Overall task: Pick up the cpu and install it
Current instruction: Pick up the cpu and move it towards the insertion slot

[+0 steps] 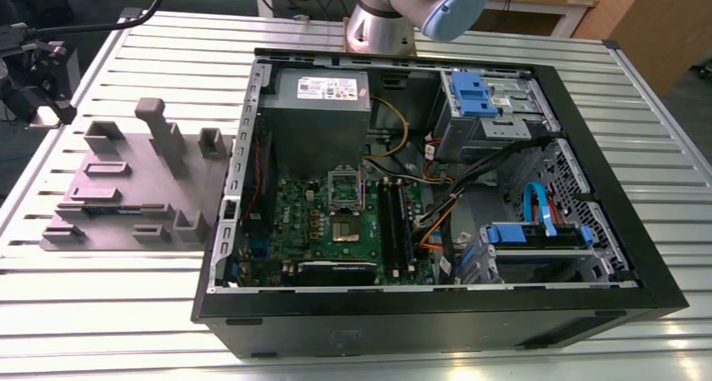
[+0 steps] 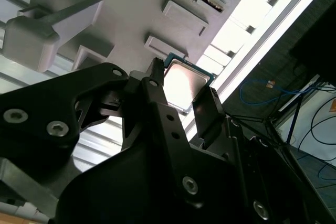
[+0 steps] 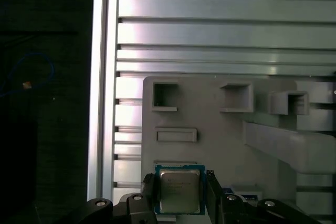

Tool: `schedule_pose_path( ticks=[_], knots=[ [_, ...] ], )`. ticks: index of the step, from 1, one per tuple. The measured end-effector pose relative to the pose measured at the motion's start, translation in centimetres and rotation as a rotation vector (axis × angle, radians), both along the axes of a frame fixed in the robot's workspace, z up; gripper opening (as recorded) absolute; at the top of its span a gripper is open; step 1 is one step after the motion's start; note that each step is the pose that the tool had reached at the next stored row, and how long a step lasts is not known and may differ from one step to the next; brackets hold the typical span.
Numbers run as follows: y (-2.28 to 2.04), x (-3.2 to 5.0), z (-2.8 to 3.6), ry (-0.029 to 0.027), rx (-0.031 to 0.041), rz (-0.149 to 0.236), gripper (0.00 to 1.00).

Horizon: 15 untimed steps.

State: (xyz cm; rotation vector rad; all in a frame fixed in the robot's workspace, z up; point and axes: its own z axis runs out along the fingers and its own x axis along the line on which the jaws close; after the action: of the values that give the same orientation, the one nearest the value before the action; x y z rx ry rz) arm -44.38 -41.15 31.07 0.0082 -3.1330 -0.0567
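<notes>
One downward-pointing claw (image 3: 179, 183) clamps the cpu (image 3: 179, 190) edgewise.

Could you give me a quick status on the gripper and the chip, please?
Status: gripper shut on the chip, a finger on either side. Chip over the grey tray, near its edge. Nothing in the way that shows.

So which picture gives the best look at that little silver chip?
The first wrist view: the cpu faces the camera squarely, its silver top clear, held in the pincer. The second wrist view catches it tilted, partly behind the pincer. In the exterior view it is too small to tell.
</notes>
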Motion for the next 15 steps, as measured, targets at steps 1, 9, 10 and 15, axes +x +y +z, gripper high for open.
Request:
schedule_pose_path(
  ticks=[1, 9, 10, 15],
  knots=[
    [0.00, 0.00, 0.04, 0.0000, 0.0000, 0.000, 0.47],
    [0.00, 0.00, 0.22, 0.0000, 0.0000, 0.000, 0.47],
    [0.00, 0.00, 0.24, 0.0000, 0.0000, -0.001, 0.47],
    [0.00, 0.00, 0.32, 0.0001, 0.0000, -0.001, 0.47]
  ],
)
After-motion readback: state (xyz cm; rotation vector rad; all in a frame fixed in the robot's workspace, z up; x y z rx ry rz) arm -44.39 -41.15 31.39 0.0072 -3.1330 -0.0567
